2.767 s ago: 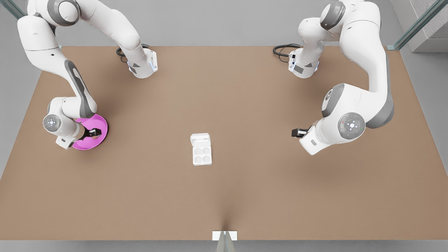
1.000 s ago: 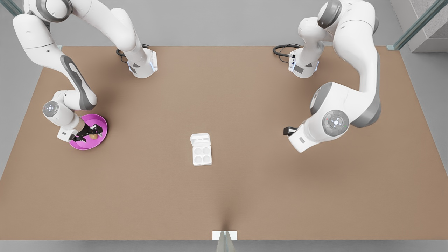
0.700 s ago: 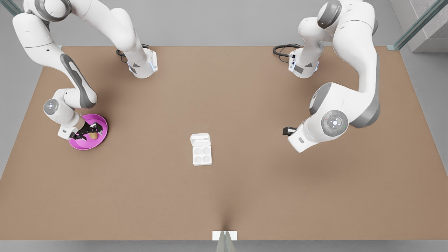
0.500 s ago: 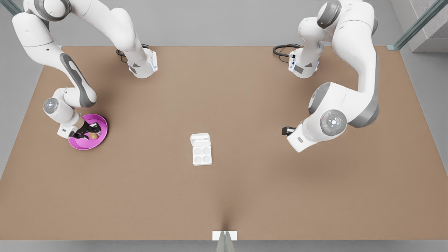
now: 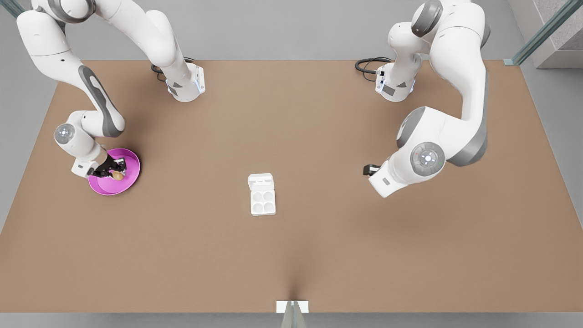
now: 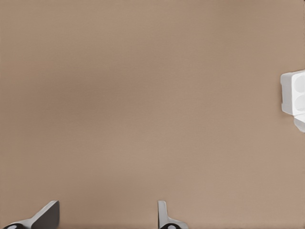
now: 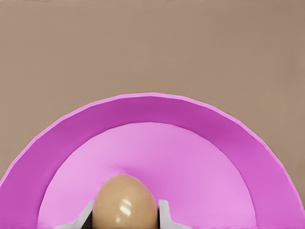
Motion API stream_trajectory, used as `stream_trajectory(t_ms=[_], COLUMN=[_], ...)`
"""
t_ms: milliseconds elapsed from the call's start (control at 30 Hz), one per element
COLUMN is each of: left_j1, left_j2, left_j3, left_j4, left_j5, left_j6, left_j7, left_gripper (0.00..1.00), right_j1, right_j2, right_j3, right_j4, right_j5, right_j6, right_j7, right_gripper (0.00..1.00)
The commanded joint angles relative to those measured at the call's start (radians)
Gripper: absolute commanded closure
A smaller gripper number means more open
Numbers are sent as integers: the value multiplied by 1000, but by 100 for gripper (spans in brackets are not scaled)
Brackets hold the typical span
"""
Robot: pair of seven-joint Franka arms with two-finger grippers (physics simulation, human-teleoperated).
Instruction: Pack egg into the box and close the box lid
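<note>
We note the right gripper (image 5: 113, 173) over the pink plate (image 5: 130, 159), near the bench's edge on the front view's left. Its fingers (image 7: 164, 214) sit narrow, one on each side of the egg (image 7: 125, 202), touching it. The egg is over the plate's floor, near its middle; whether it rests on the plate or is just lifted we cannot tell.

The box (image 5: 263, 202) lies near the middle of the bench (image 5: 291, 255), well apart from the plate. All four wells are bare. The lid (image 5: 260, 181) is open, lying flat behind the box toward the far edge, ridge side up.

The left gripper (image 5: 370, 170) hangs above bare bench on the front view's right, between the box and that edge, well apart from the box. In the left wrist view its fingers (image 6: 46, 215) stand wide with nothing between them, and a corner of the box (image 6: 295, 93) shows at the side.
</note>
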Motion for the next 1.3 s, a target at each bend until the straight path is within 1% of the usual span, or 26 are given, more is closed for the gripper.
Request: stream_trajectory(t_ms=[0,67,133,167,200,233,267,300,333,367,400,433,500,533,600,700,767,833,967,1033,1067,1100,1167,1200,1233,1267], left_j1=[-1,-1,-1,-1,-1,-1,1,1,3,1,3,9,4,6,7,13,12,15,15,15,15,15,9,7,-2,-39], left_j2=[-2,1,-2,-4,-2,-2,-2,-4,-4,-4,-4,-4,1,1,1,2,8,7,11,11,11,11,10,10,8,-11], left_j3=[0,0,0,0,0,0,0,0,0,0,0,0,0,0,0,1,3,3,3,3,3,3,3,3,3,0], left_j4=[0,0,0,0,0,0,0,0,0,0,0,0,0,0,-1,0,-13,-15,-16,-18,-18,-18,-18,-18,-20,-20], left_j5=[1,1,1,1,1,1,1,1,1,1,1,1,1,1,1,14,17,17,17,17,17,17,17,17,17,14], left_j6=[3,3,2,0,2,2,3,0,-1,2,0,2,5,5,3,5,18,17,26,26,26,26,25,25,25,5], left_j7=[-26,-26,-26,-26,-26,-26,-26,-24,-24,-24,-24,-21,-21,-21,-21,-21,-23,-21,-21,-21,-23,-21,-24,-24,-44,-96], left_gripper=[0,0,0,0,0,0,0,0,0,0,0,0,0,0,0,0,0,0,0,0,0,0,0,0,0,0], right_j1=[8,60,223,318,485,672,892,1168,1358,1487,1587,1735,1794,1855,1910,2002,2059,2094,2110,2102,2105,2114,2121,2119,2058,1778], right_j2=[-25,-54,-108,-114,-134,-143,-141,-118,-82,-17,38,110,195,218,262,267,296,310,327,327,327,305,261,199,184,192], right_j3=[4,29,18,-2,-97,-210,-361,-580,-732,-813,-876,-979,-991,-1033,-1043,-1063,-1086,-1083,-1082,-1077,-1071,-1062,-1060,-1044,-1039,-848], right_j4=[1,11,60,85,108,140,195,261,326,413,491,582,706,752,840,872,903,921,933,913,921,927,895,838,838,835], right_j5=[32,124,274,337,430,527,599,699,768,808,832,897,909,915,925,929,951,967,971,971,974,974,974,972,951,824], right_j6=[-47,-74,-156,-171,-191,-202,-251,-261,-289,-321,-373,-412,-462,-504,-562,-636,-643,-642,-640,-628,-637,-686,-722,-728,-743,-742], right_j7=[6,6,11,58,86,112,155,164,172,212,258,301,396,429,497,604,666,713,746,744,744,743,746,746,746,738], right_gripper=[58,58,58,58,58,58,58,58,58,58,58,58,58,58,57,57,56,56,56,56,37,0,0,0,0,0])
